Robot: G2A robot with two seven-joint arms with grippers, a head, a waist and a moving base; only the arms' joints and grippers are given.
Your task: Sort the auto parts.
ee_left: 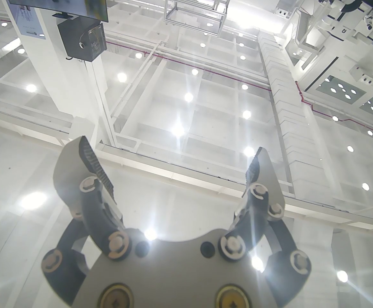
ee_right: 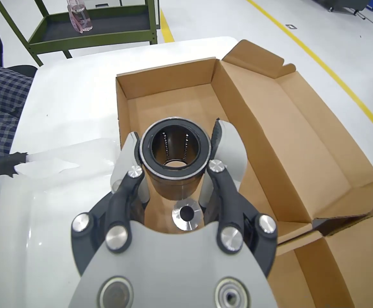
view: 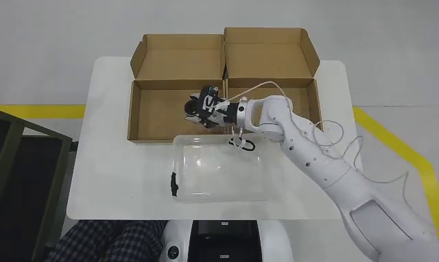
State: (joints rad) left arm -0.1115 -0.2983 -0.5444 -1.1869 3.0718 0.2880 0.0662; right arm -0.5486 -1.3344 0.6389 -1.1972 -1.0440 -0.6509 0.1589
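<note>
The black-rimmed bearing (ee_right: 175, 174) is clamped between the fingers of my right claw (ee_right: 175, 134). It hangs over an open cardboard box (view: 154, 111), above a small metal part (ee_right: 186, 214) on the box floor. My left claw (ee_left: 172, 147) is spread wide and holds nothing.

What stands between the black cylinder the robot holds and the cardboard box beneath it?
Nothing visible. The right gripper holds the cylinder above the open cardboard box. A small silver part lies on the box floor under the gripper and might crowd the landing.
</note>
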